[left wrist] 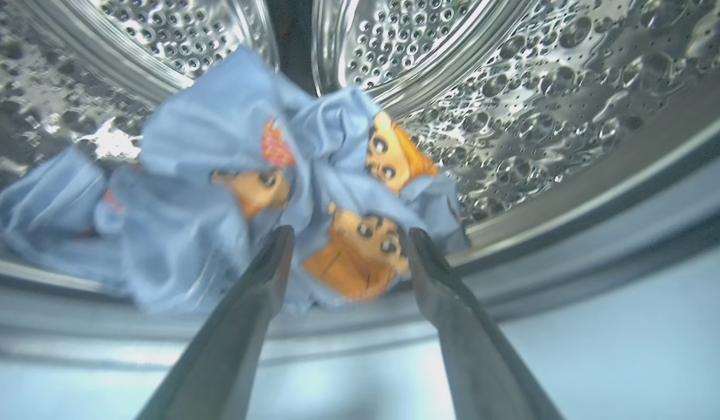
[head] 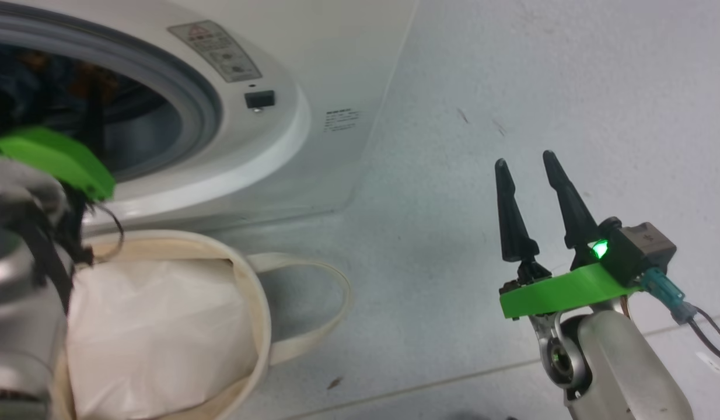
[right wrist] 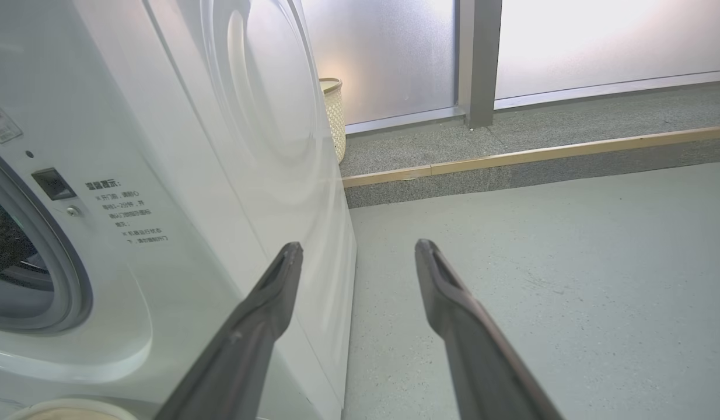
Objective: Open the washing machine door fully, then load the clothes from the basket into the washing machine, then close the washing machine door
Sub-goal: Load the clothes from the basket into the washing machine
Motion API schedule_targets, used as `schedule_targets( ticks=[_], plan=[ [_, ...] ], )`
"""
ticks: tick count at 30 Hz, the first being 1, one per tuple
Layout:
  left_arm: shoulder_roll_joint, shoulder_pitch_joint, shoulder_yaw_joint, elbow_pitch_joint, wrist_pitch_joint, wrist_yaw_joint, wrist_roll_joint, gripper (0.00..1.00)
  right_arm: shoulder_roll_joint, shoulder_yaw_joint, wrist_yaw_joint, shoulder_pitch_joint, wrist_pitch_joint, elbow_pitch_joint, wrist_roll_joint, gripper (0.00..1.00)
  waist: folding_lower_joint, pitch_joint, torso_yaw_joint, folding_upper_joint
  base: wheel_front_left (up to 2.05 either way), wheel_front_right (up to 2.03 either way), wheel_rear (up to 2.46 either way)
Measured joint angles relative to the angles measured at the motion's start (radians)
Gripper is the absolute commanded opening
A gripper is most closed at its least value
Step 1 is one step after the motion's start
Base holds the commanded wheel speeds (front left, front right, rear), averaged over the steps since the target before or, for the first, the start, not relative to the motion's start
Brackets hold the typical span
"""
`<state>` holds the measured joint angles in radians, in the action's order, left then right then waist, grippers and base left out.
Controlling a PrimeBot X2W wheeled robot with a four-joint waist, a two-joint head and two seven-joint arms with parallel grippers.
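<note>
Where dimpled steel drum (left wrist: 541, 87) curves, crumpled soft bear-print clothes (left wrist: 220, 175)

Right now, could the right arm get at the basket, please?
Probably yes: the right gripper stands open, and only floor lies between it and the basket. The left arm crowds just the basket's other side.

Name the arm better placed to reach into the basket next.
Left, probably. The left gripper is open at the drum of the washing machine, the clothes lying just past it, and that arm hangs directly over the basket. The right gripper, open too, hovers over the floor beyond the basket's handle.
</note>
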<state>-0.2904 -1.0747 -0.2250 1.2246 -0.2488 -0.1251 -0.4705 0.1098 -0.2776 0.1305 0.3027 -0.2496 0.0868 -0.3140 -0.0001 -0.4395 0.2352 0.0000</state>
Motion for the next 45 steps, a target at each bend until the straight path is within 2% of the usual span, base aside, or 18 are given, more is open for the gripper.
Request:
schedule_targets(
  ticks=[2,9,16,22,27,34,45],
  plan=[
    [0.004,0.056,0.006,-0.035,0.000,0.000,-0.011,1.00,-0.001,-0.002,0.000,0.000,0.000,0.014,-0.008,1.00,-0.0001,0.022,-0.010,0.0000,0.00,0.00,0.00],
    [0.004,0.254,0.068,-0.281,-0.001,0.000,0.003,1.00,0.000,-0.011,0.000,-0.001,0.000,0.047,-0.038,1.00,-0.0001,0.105,-0.054,0.0000,0.00,0.00,0.00],
    [0.037,0.468,0.085,-0.469,-0.001,0.000,0.007,1.00,0.017,-0.030,0.000,-0.019,0.000,0.078,-0.063,1.00,-0.0002,0.207,-0.104,0.0000,0.00,0.00,0.00],
    [0.030,0.627,0.153,-0.653,-0.001,0.012,0.143,1.00,0.053,-0.045,0.000,-0.069,0.000,0.104,-0.024,1.00,-0.0001,0.296,-0.149,0.0000,0.00,0.00,0.00],
    [0.043,0.746,0.224,-0.806,-0.001,0.010,0.190,1.00,0.053,-0.022,0.000,-0.095,0.000,0.096,-0.022,1.00,-0.0001,0.347,-0.183,0.0000,0.00,0.00,0.00],
    [0.068,0.838,0.279,-0.828,-0.001,0.002,0.190,1.00,0.054,-0.006,0.000,-0.110,0.000,0.094,-0.033,1.00,0.0000,0.382,-0.196,0.0000,0.00,0.00,0.00],
    [0.090,0.852,0.306,-0.816,-0.001,0.000,0.190,1.00,0.061,0.021,0.000,-0.146,0.000,0.122,-0.057,1.00,0.0001,0.414,-0.202,0.0000,0.00,0.00,0.00]
  ],
)
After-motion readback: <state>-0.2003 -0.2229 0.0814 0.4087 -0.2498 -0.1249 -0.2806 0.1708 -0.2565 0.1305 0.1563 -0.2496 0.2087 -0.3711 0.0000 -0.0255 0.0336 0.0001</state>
